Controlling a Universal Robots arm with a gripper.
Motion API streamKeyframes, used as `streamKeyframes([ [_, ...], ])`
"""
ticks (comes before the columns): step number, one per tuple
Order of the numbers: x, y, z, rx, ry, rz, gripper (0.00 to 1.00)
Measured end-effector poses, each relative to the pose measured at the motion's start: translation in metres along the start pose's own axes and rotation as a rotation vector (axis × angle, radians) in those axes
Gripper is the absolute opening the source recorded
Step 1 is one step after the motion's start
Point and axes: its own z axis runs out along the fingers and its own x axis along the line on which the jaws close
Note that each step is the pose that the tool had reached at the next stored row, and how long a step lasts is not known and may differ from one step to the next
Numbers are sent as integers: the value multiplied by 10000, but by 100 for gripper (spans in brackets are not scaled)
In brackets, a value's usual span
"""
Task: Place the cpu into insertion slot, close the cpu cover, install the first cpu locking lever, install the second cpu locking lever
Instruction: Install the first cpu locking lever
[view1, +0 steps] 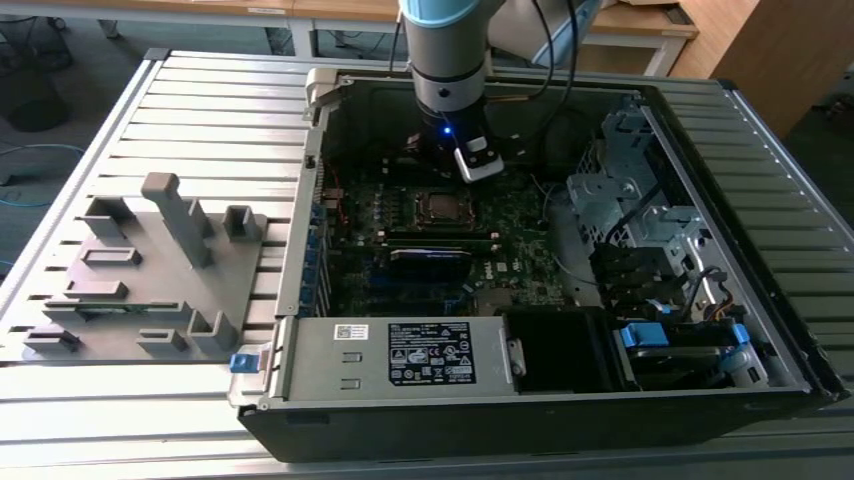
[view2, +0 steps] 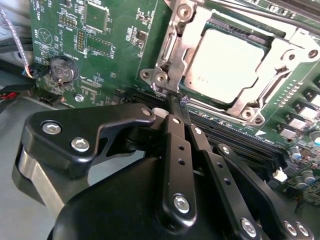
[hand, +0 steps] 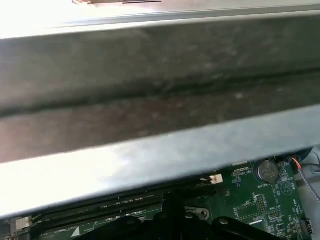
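In the second wrist view the cpu (view2: 225, 62) lies flat in the insertion slot (view1: 441, 207), its dull silver face up. The cpu cover (view2: 192, 50), a silvery frame, lies down around it. A thin lever rod (view2: 169, 50) runs along the frame's side. My gripper (view2: 177, 101) is shut, its black fingers (view2: 172, 135) pressed together, and the tips rest at the socket's corner beside the screws. Whether they pinch the lever's end I cannot tell. In the exterior view the gripper (view1: 451, 160) hangs inside the open case just behind the socket.
Long black memory slots (view2: 235, 137) run right under the fingers. A coin battery (view2: 62, 69) sits on the green motherboard (view2: 115, 55). The case's metal wall (hand: 160, 100) is close. A drive cage (view1: 627, 200), power supply (view1: 400, 355) and grey fixture (view1: 147, 270) surround the board.
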Motion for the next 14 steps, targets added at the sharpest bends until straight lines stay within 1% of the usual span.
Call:
streamKeyframes([
  [8,-2,3,4,6,1,0,10],
  [9,-3,6,14,-18,-8,2,10],
  [12,-2,2,11,4,-1,0,10],
  [14,-1,2,10,0,2,1,10],
])
